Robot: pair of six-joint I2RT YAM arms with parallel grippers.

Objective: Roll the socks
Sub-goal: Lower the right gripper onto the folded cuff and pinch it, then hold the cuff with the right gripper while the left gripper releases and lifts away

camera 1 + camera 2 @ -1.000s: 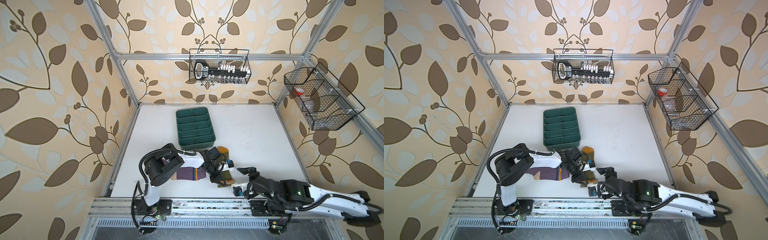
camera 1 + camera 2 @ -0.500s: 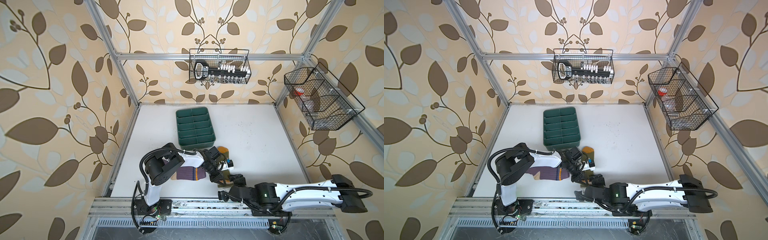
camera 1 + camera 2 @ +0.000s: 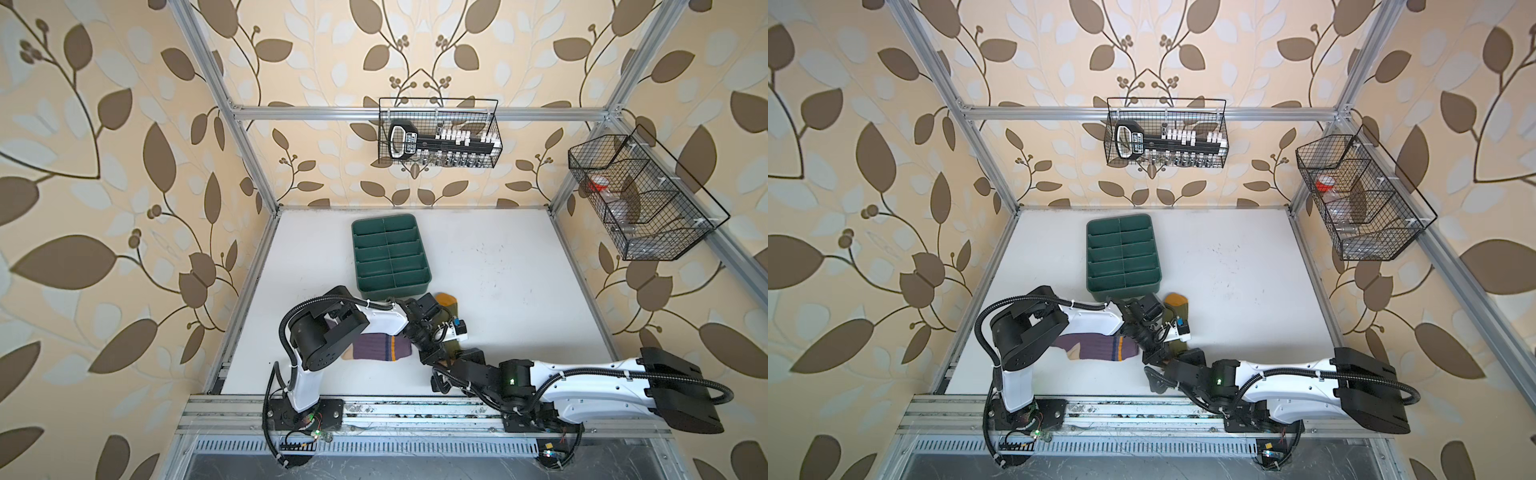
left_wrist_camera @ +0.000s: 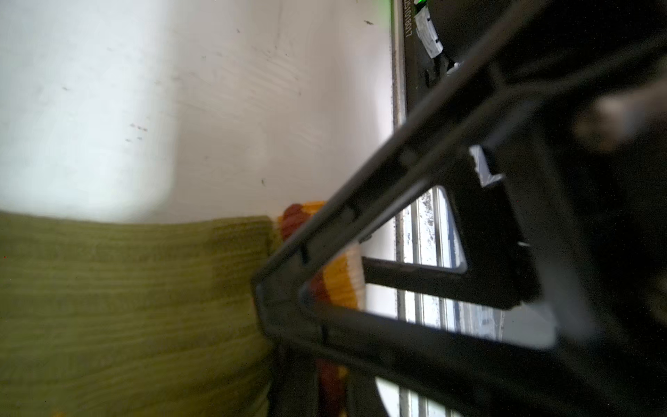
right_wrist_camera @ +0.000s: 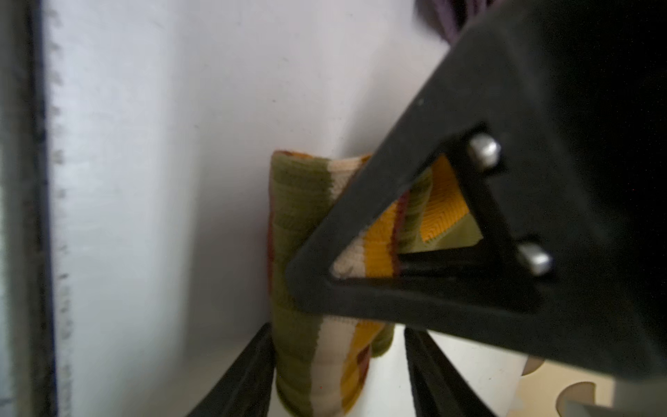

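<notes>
Right hand (image 5: 337,326) now astride olive sock (image 5: 299,216)

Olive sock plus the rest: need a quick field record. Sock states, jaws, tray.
olive sock: body flat on table, striped cuff end lifted and folded
purple sock: flat, unrolled
left jaws: shut on olive sock's cuff
right jaws: around the same cuff, grip unclear
tray: behind both socks, untouched
rolling: not yet done on either sock

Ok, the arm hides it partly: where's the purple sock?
In both top views, the purple sock lies flat under the left arm, in front of the green tray, left of the olive sock.
</notes>
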